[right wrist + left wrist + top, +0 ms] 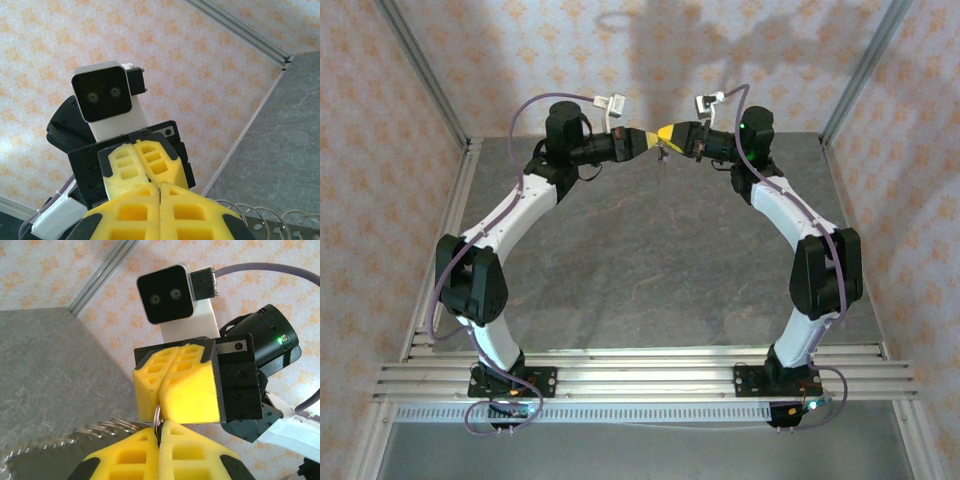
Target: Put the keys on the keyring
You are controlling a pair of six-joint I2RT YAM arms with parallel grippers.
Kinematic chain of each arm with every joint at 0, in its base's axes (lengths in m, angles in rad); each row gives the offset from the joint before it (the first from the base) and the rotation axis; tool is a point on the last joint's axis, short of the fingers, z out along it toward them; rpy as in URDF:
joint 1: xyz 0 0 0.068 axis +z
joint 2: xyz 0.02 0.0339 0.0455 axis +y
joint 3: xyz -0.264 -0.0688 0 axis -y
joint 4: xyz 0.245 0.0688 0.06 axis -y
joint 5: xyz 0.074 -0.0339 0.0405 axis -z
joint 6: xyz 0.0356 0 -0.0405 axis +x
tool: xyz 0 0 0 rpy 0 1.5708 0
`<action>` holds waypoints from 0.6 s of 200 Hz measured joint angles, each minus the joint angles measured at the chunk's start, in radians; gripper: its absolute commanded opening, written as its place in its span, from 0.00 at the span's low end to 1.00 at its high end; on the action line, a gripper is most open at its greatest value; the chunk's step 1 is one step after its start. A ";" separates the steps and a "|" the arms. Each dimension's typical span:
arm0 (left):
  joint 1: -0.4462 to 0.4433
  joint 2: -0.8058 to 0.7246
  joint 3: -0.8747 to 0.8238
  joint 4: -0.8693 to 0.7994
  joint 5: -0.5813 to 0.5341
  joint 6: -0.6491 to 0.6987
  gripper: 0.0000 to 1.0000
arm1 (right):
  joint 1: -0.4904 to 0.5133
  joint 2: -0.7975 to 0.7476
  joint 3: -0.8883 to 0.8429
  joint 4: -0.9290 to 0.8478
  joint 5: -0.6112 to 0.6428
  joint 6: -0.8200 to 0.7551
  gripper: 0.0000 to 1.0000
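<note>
Left wrist: left claw (160,430) and right claw (162,399) pinch keyring (156,416)

Bright, even light, soft shadows, sharp

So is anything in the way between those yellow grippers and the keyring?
Nothing visible. The left gripper and right gripper meet tip to tip above the table, and both seem shut on the keyring.
</note>
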 measured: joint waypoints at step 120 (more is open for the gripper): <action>-0.052 0.006 -0.078 0.039 -0.057 -0.024 0.00 | -0.074 -0.248 -0.271 -0.030 0.262 -0.055 0.42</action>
